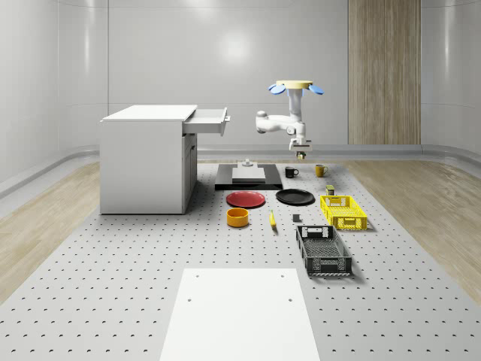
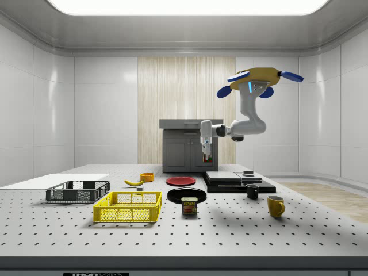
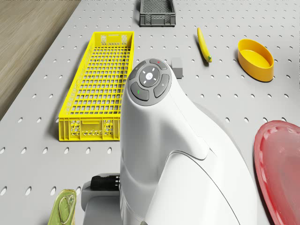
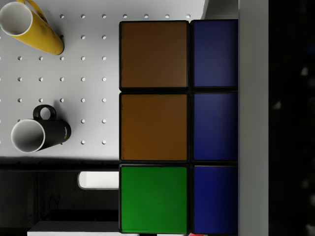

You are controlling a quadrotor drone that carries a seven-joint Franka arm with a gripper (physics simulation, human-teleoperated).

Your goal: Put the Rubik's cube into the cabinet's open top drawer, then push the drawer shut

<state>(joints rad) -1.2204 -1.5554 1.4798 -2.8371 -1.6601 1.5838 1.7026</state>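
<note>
**Cube held up in the air**

My drone (image 1: 294, 86) hovers right of the cabinet (image 1: 146, 158) in the whole-scene view. My gripper (image 1: 301, 153) is clamped on the Rubik's cube (image 4: 167, 128), high above the two mugs. The top drawer (image 1: 207, 120) stands open.

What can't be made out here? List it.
Inside of the top drawer: whole-scene view, hidden by the drawer's own walls.
Other faces of the Rubik's cube: wrist view, turned away from the camera.
Label of the can: drone view, cut off by the picture's edge.
</note>
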